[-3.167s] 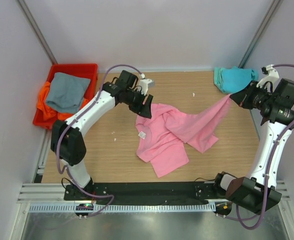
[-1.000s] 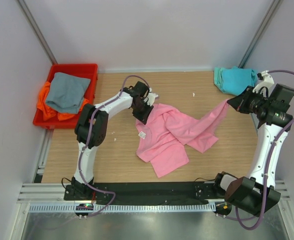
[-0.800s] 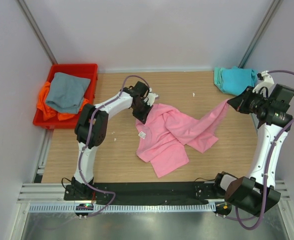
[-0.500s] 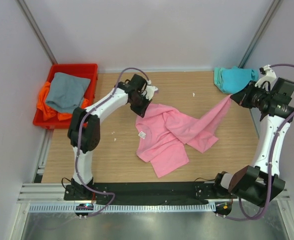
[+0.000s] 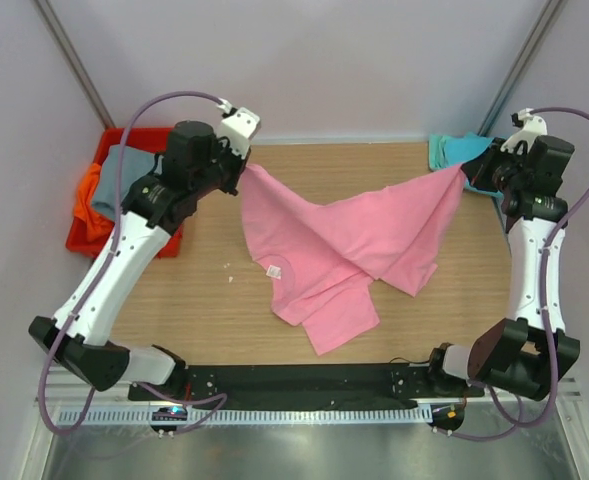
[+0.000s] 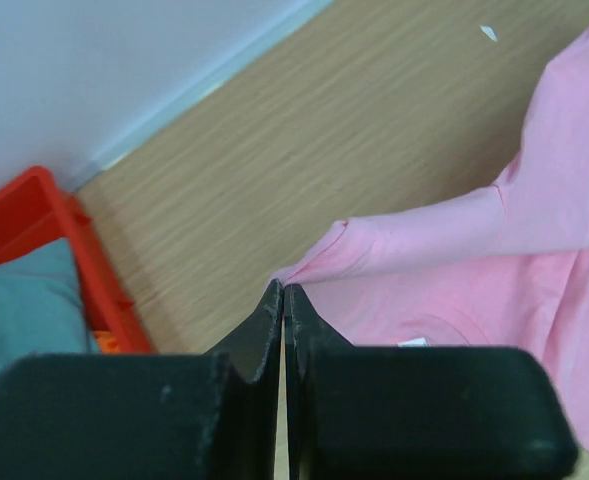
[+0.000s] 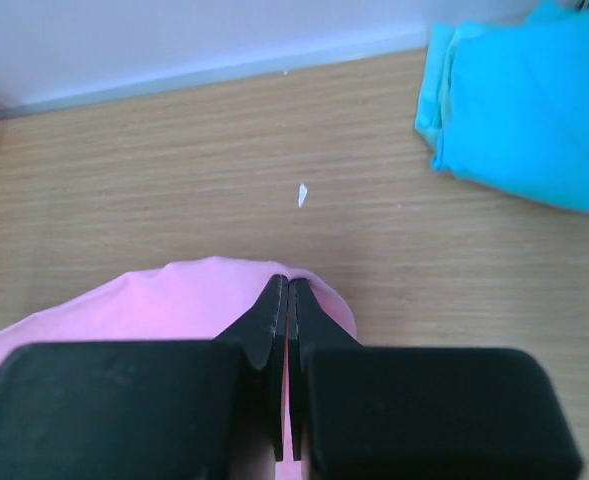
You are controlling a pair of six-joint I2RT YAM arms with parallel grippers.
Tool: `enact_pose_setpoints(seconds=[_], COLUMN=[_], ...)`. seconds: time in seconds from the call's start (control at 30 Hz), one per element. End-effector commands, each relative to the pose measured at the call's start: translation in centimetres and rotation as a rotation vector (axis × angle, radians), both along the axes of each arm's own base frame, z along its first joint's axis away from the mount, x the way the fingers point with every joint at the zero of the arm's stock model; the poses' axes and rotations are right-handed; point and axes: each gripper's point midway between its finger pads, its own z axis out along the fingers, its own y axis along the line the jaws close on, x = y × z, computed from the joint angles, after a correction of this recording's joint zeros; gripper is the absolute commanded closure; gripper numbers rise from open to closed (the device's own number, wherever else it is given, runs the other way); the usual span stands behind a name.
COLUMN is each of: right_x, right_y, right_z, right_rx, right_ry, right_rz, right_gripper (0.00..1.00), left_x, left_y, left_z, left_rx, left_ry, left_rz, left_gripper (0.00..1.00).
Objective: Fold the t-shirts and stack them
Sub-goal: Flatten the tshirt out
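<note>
The pink t-shirt [image 5: 349, 245] hangs stretched between both arms above the wooden table, its lower part still lying on the wood. My left gripper [image 5: 242, 168] is shut on the shirt's left corner [image 6: 319, 262], lifted high near the back left. My right gripper [image 5: 464, 175] is shut on its right corner [image 7: 224, 295], raised near the back right. A folded teal t-shirt [image 5: 454, 152] [image 7: 534, 110] lies at the back right corner. A grey t-shirt [image 5: 109, 180] [image 6: 14, 320] and an orange one [image 5: 86, 200] lie in the red bin, partly hidden by my left arm.
The red plastic bin [image 5: 79, 245] [image 6: 84, 260] stands on the table's back left corner. Small white scraps [image 5: 387, 188] [image 7: 301, 194] lie on the wood. Walls close in behind and on both sides.
My left gripper closed on the pink shirt's left corner and rose up and back to the left, pulling the cloth taut. The right gripper drew its corner slightly toward the back.
</note>
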Motion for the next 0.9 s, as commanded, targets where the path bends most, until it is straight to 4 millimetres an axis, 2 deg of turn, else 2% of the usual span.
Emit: enact_pose_setpoints(seconds=[0.0,0.07,0.13,0.17,0.2,0.27,0.3,0.37,0.47,0.57,0.6,0.67,0.7,0.77,0.8,0.83,0.87], right_x=[-0.3,-1.1,-2.4,-2.8,-3.1,-3.8,-3.9,-4.0,-4.7,-6.2,-6.7,-7.4,-8.2,-9.1,-10.0,-10.5,-10.9], right_y=[-1.1,-1.1,-0.2,0.1,0.6,1.4,1.5,1.1,0.9,1.7,1.9,2.1,2.5,2.8,3.2,3.4,3.4], right_z=[8.9,11.8,14.4,14.9,15.4,15.6,15.4,15.0,15.5,17.0,18.1,18.6,19.8,20.6,21.8,22.4,23.0], right_rx=[-0.097,-0.118,-0.122,-0.119,-0.097,-0.08,-0.082,-0.106,-0.175,-0.248,-0.278,-0.304,-0.317,-0.326,-0.339,-0.346,-0.354], right_ry=[-0.273,-0.349,-0.38,-0.386,-0.394,-0.406,-0.405,-0.407,-0.419,-0.452,-0.474,-0.474,-0.497,-0.511,-0.543,-0.556,-0.569], right_rz=[-0.109,-0.129,-0.105,-0.096,-0.09,-0.06,-0.059,-0.077,-0.075,-0.031,-0.025,-0.014,-0.01,-0.011,-0.009,-0.012,-0.015], right_gripper=[0.99,0.99,0.99,0.99,0.99,0.99,0.99,0.99,0.99,0.99,0.99,0.99,0.99,0.99,0.99,0.99,0.99], left_x=[1.1,0.7,0.1,-0.4,-0.8,-1.5,-2.2,-2.7,-3.4,-3.8,-4.1,-4.1,-4.6,-4.8,-5.4,-5.2,-5.8], left_y=[3.1,4.2,4.9,5.2,5.5,5.9,6.2,6.5,7.1,7.5,7.6,7.4,7.6,7.4,7.4,7.2,7.4], left_z=[4.0,5.5,7.4,8.4,9.8,10.9,12.0,12.8,14.4,16.3,17.5,18.4,19.8,20.8,22.1,22.3,23.6], left_rx=[-0.004,0.003,0.007,-0.002,-0.016,-0.027,-0.039,-0.02,-0.006,-0.01,-0.023,-0.035,-0.054,-0.075,-0.1,-0.102,-0.121], left_ry=[-0.136,-0.166,-0.204,-0.223,-0.249,-0.271,-0.298,-0.331,-0.385,-0.433,-0.459,-0.476,-0.504,-0.516,-0.543,-0.542,-0.569], left_rz=[0.116,0.138,0.145,0.149,0.154,0.154,0.15,0.13,0.13,0.134,0.135,0.128,0.127,0.118,0.108,0.104,0.103], left_gripper=[1.0,1.0,1.0,1.0,1.0,1.0,1.0,1.0,1.0,1.0,1.0,1.0,1.0,1.0,1.0,1.0,1.0])
